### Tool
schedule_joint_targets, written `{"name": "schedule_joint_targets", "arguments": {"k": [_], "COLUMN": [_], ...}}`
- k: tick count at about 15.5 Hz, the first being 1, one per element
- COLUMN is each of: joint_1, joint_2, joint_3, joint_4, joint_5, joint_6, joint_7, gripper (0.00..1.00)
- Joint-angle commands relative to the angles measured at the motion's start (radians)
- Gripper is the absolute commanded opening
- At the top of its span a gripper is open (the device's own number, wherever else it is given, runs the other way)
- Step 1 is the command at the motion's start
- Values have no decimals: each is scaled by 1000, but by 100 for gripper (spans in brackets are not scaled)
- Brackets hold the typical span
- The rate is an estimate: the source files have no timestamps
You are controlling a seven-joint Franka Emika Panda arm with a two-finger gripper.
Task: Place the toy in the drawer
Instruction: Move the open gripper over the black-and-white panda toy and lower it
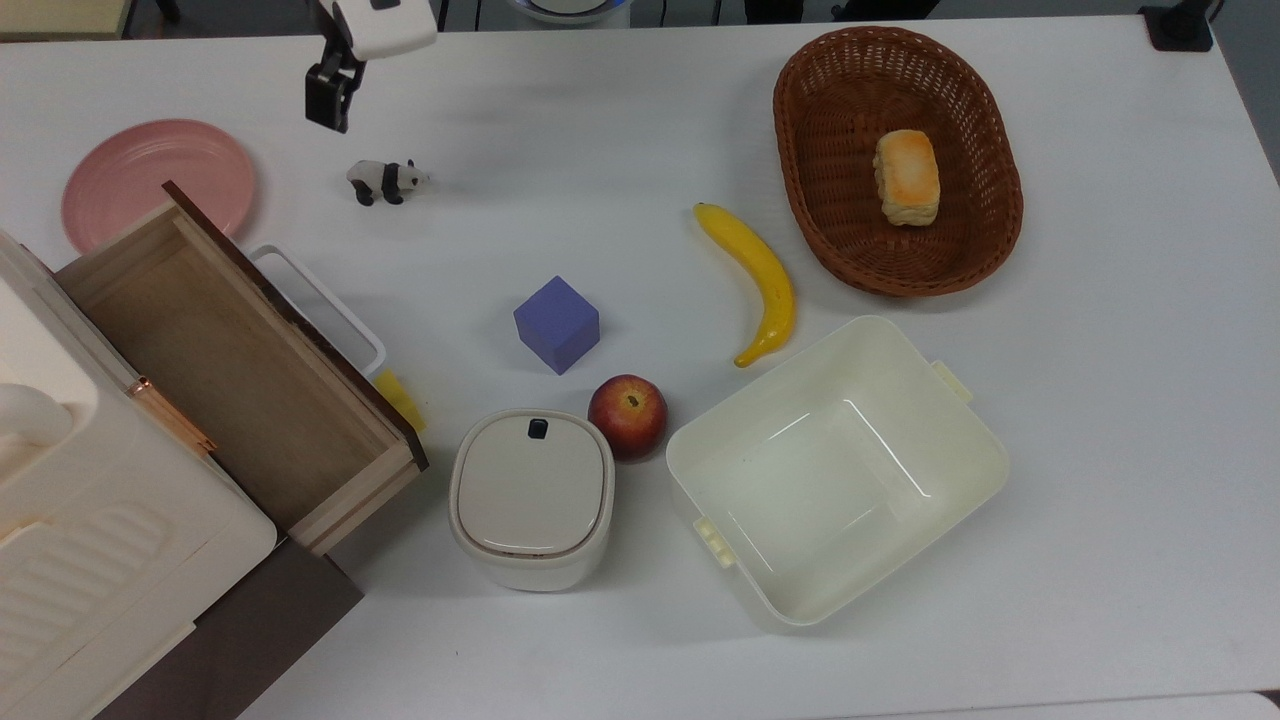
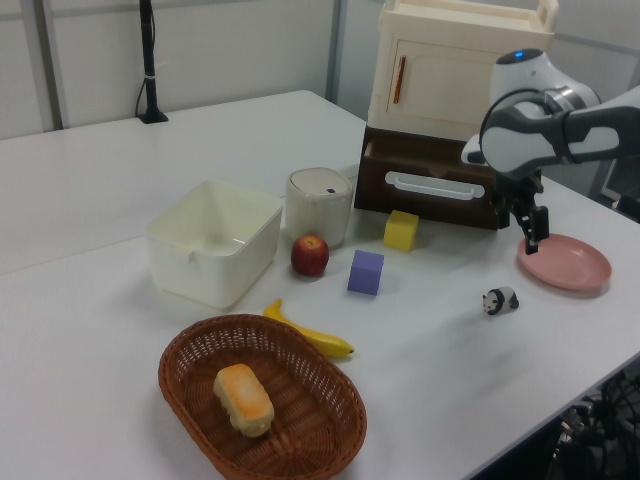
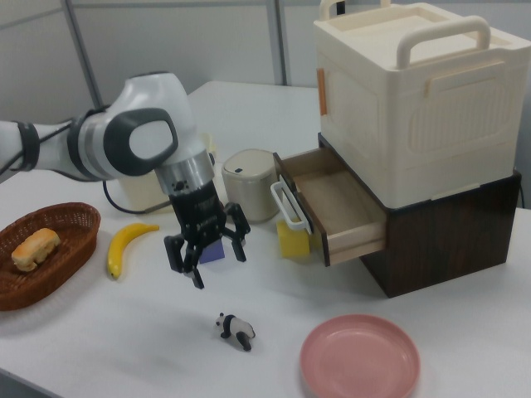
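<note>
The tool [image 3: 205, 253], fingers spread and empty, hangs above the small black-and-white panda figurine [image 3: 236, 330]; a hasty descent could topple it across the white worktop [image 1: 620, 150].

From where I stand, nothing on the table carries any lettering, label, brand or number.

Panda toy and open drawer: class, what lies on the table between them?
In the top view, only bare white table separates the panda toy from the drawer; the white handle faces it.
</note>
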Motion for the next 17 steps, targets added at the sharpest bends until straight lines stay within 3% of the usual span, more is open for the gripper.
{"name": "schedule_joint_targets", "arguments": {"k": [1, 8, 17], "joint_1": [6, 2, -25], "joint_2": [23, 141, 182], "joint_3": [-12, -12, -12], "joint_4": [-42, -37, -39], "joint_5": [-28, -20, -14], "joint_6": [50, 176, 211], "joint_7": [-19, -11, -14], "gripper": [100, 100, 100]}}
